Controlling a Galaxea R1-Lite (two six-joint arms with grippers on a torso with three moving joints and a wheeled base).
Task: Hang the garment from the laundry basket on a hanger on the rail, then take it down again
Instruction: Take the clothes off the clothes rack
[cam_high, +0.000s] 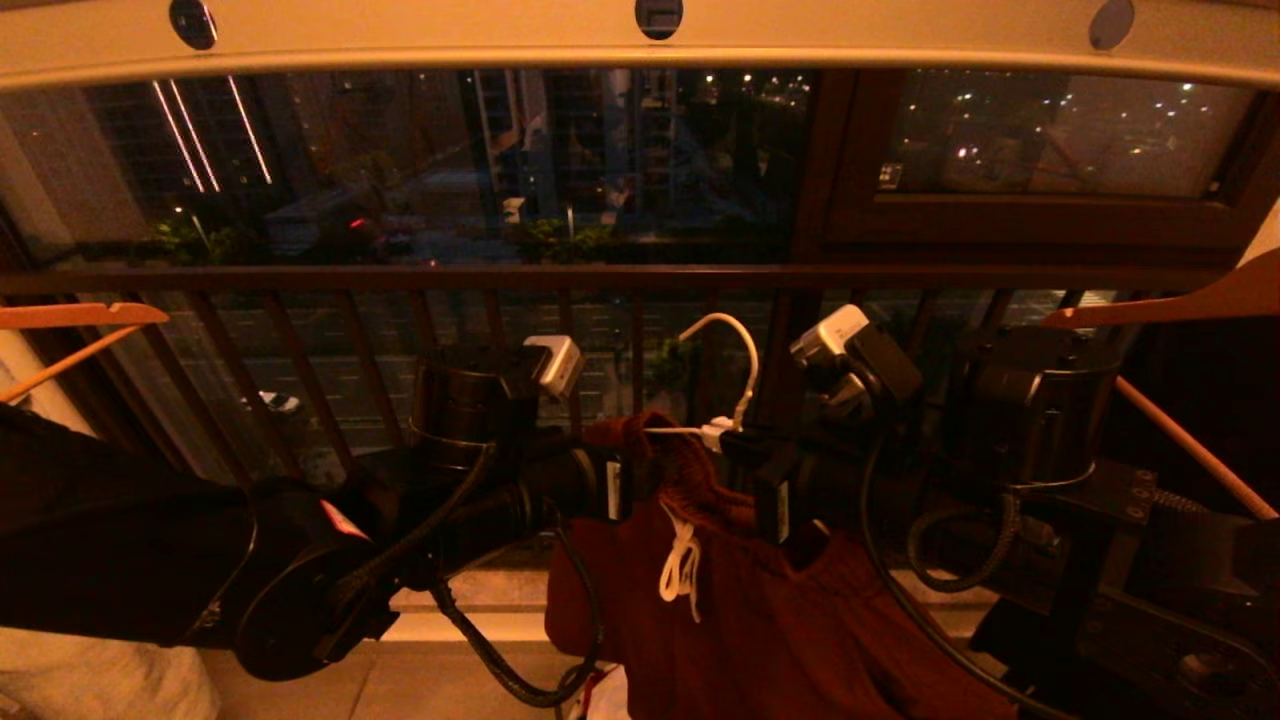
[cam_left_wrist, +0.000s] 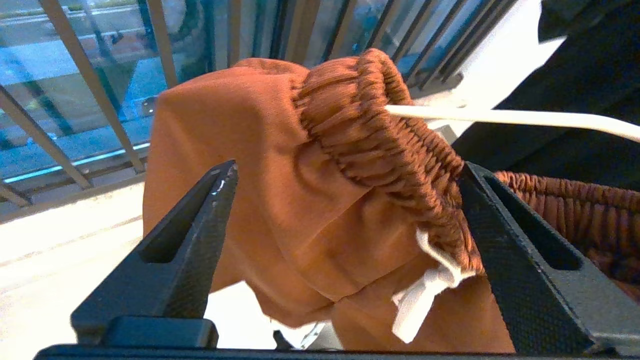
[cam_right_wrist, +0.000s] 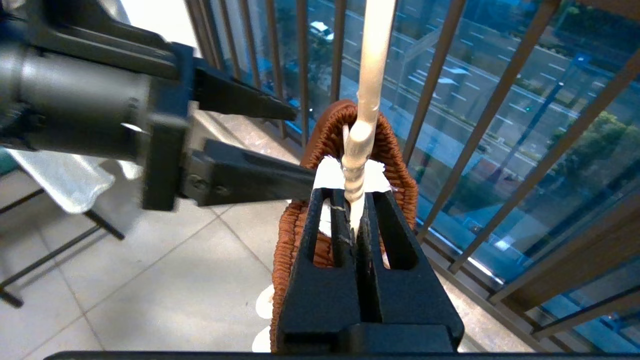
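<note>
1. The right claw (cam_right_wrist: 356, 220) was clamped on the twisted neck of one white hanger (cam_high: 735, 345). The left claw (cam_left_wrist: 345, 220) stood wide around the waistband.
2. One pair of rust shorts (cam_high: 760, 600) draped at the head view's six o'clock, below the rail (cam_high: 420, 35).
3. Risk: with the left claw released, the shorts could slip off the hanger's arm.
4. Two wooden hangers (cam_high: 1180, 300) flanked at nine and three o'clock.

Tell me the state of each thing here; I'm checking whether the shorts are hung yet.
Shorts: waistband draped over the hanger's arm, legs hanging down.
Wire hanger: off the rail, neck clamped by the right gripper.
Rail: nothing on it here.
Left gripper: open, astride the shorts.
Right gripper: shut on the hanger neck.
</note>
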